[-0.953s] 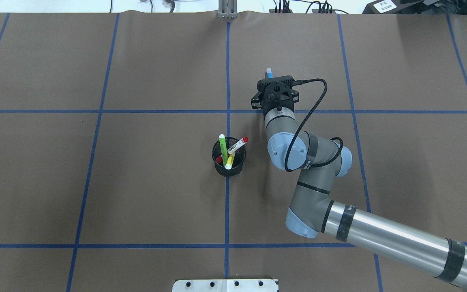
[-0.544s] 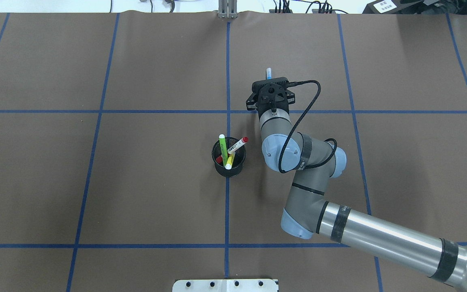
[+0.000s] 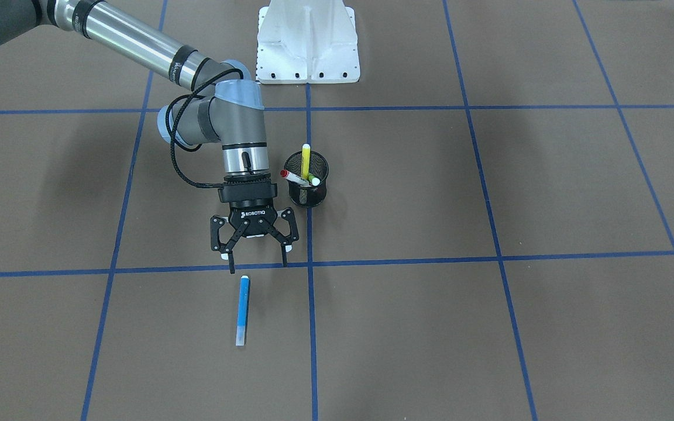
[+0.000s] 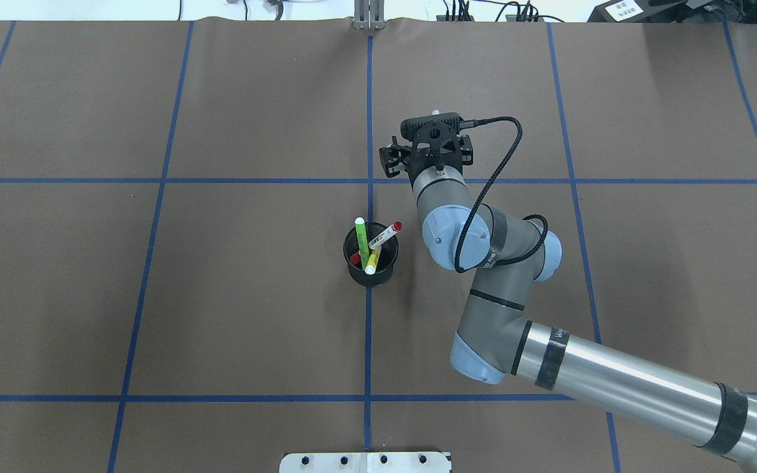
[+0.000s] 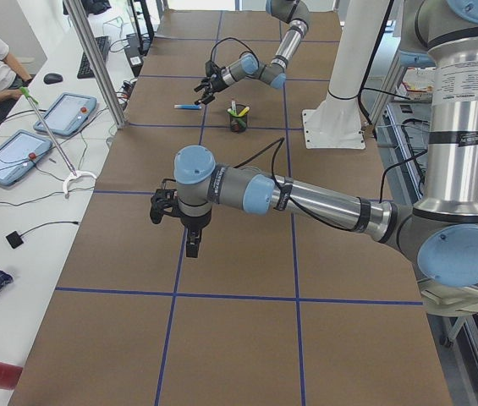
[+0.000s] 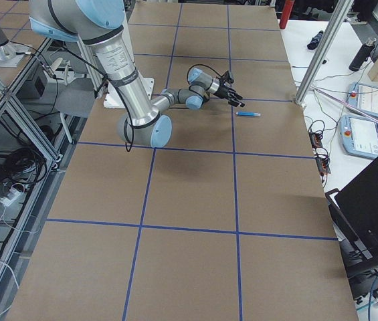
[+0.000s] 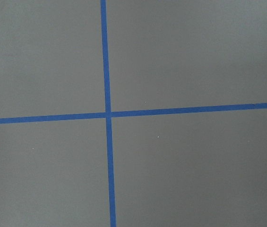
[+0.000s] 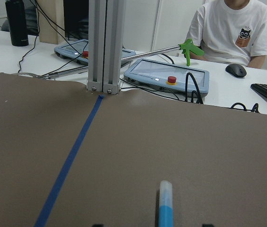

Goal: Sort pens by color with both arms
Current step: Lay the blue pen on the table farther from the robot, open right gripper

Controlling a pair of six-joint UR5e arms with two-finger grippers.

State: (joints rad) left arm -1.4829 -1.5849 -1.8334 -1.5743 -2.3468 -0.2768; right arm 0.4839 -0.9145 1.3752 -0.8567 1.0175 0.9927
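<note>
The blue pen (image 3: 243,310) lies flat on the brown table, just beyond my right gripper (image 3: 258,266). That gripper is open, empty and hovers low above the tape line. In the right wrist view the pen (image 8: 164,208) lies between the jaws' line, pointing away. From overhead my right gripper (image 4: 428,135) hides most of it. The black mesh cup (image 4: 370,272) holds the light green pen (image 4: 361,240), the red-capped white pen (image 4: 385,235) and the yellow pen (image 4: 373,261). My left gripper (image 5: 189,241) shows only in the exterior left view; it is empty, but I cannot tell whether it is open or closed.
Blue tape lines (image 4: 369,131) divide the table into squares. The white pedestal base (image 3: 308,41) stands at the robot's side. An aluminium post (image 8: 106,45), tablets and a seated person are past the far edge.
My right gripper's jaws have spread wider and the wrist has shifted a little to the left. The blue pen stays where it was on the table.
</note>
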